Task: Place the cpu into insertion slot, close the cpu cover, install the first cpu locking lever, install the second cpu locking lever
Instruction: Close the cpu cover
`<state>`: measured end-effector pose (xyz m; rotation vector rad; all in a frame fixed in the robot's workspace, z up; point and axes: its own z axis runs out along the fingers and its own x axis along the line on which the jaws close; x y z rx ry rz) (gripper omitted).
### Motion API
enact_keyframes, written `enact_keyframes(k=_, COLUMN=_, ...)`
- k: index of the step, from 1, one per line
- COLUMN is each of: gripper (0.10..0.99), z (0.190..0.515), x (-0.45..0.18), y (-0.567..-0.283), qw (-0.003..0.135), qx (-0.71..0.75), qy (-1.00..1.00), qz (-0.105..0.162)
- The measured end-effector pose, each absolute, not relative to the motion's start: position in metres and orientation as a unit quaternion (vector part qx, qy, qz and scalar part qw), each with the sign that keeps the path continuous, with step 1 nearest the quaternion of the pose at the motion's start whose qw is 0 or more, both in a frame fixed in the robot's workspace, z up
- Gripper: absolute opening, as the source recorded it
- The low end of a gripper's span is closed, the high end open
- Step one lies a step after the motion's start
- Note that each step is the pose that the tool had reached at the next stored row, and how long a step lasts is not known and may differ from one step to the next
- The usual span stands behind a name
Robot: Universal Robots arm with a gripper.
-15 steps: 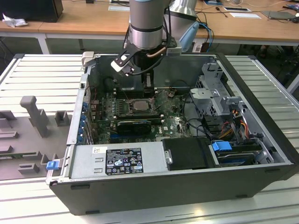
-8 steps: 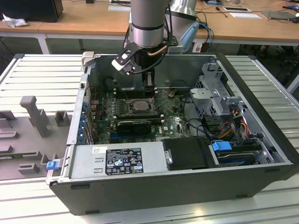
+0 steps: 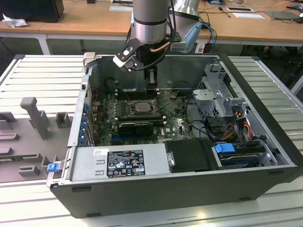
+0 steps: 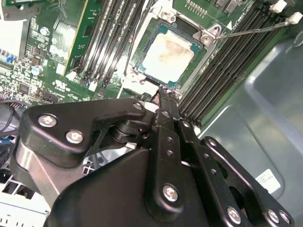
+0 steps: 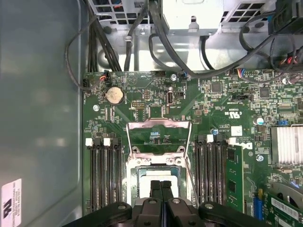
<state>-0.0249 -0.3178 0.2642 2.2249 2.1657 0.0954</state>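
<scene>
Far out at nine o'clock from the open computer case [image 3: 156,203] in the exterior view: grey moulded fixtures [image 3: 35,116] on the ribbed metal worktop [image 3: 42,71], with a blue clip [image 3: 53,166] at the case's eight o'clock corner. Along the case's near wall at six o'clock, a labelled power supply [image 3: 118,163] beside a black box [image 3: 189,156].

Reaching down from twelve o'clock, low over the green motherboard [image 3: 175,125]: the arm's gripper [image 3: 150,85]. Pictured in the first wrist view with fingers [image 5: 155,189] pressed together and nothing between them, tips close above the socket's edge; contact impossible to tell.

Seated flat in the insertion slot [image 4: 158,29] in the second wrist view: the cpu [image 4: 168,56], pale metal top showing, ranks of black memory slots [image 4: 109,42] on either side. Lying open beyond the socket and not yet closed, the cpu cover [image 5: 158,123], green board visible through its cut-out. Angled out from one socket corner across the memory slots, a thin wire locking lever [image 4: 255,30].

Further toward three o'clock in the exterior view: a metal drive cage [image 3: 215,87], bundled cables [image 3: 236,127] and a blue latch [image 3: 225,147]. Wooden desks [image 3: 85,19] across the background at twelve o'clock.
</scene>
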Motion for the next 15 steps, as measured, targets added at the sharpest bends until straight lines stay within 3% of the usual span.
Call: enact_keyframes(k=15, gripper=0.106, z=0.268, x=-0.001, y=-0.318, qw=0.010, qx=0.716, qy=0.697, qz=0.023)
